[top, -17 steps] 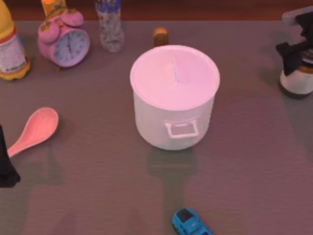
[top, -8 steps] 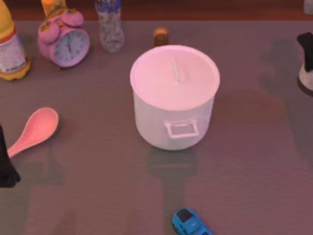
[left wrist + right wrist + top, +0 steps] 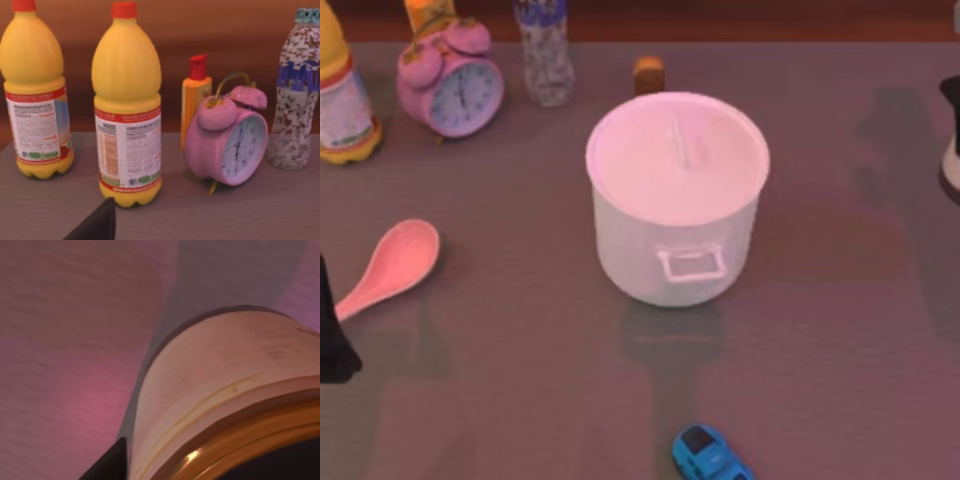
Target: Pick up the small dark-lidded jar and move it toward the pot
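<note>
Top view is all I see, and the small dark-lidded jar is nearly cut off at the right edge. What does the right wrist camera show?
Observer: The small dark-lidded jar fills it, white label and orange-brown band close up.
Operator: What stands behind the pink clock?
Observer: In the left wrist view, a slim orange bottle with a red cap, behind the clock.
Operator: How many yellow bottles?
Observer: Two: one yellow bottle and a second yellow bottle beside it.

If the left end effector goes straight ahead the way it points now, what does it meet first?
Most likely the nearer yellow bottle, which stands almost directly ahead in the left wrist view. The pink alarm clock lies off to one side. Depth is unclear, so this is a judgement.
</note>
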You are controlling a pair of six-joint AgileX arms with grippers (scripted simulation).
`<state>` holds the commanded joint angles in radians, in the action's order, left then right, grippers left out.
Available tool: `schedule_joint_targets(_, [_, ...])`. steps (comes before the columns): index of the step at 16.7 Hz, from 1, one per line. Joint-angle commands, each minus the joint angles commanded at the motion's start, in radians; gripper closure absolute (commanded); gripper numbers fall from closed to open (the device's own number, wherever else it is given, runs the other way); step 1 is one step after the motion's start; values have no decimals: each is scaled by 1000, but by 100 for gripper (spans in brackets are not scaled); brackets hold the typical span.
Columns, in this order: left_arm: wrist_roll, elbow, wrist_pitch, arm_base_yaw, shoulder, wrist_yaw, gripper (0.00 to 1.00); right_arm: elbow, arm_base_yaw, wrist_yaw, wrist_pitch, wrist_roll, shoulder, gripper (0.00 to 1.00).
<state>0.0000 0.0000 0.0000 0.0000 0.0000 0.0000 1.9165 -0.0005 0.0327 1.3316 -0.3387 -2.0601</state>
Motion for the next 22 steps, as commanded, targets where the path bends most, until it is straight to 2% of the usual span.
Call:
schedule_joint_targets(2, [0,0,0,0,0,0,0,-3,9,-1,-3,15,-3,100])
schedule_joint_targets(5, [0,0,0,0,0,0,0,-21,57,-10,-27,112,-18,100])
schedule_joint_targets(11, [0,0,0,0,0,0,0,-79,211,-43,-125,488,-42,100])
schedule_joint_targets(14, [0,0,0,0,0,0,0,-108,272,-56,-161,608,-52,100])
schedule_joint_targets(22, [0,0,0,0,0,0,0,-131,286,-56,-186,635,-54,100])
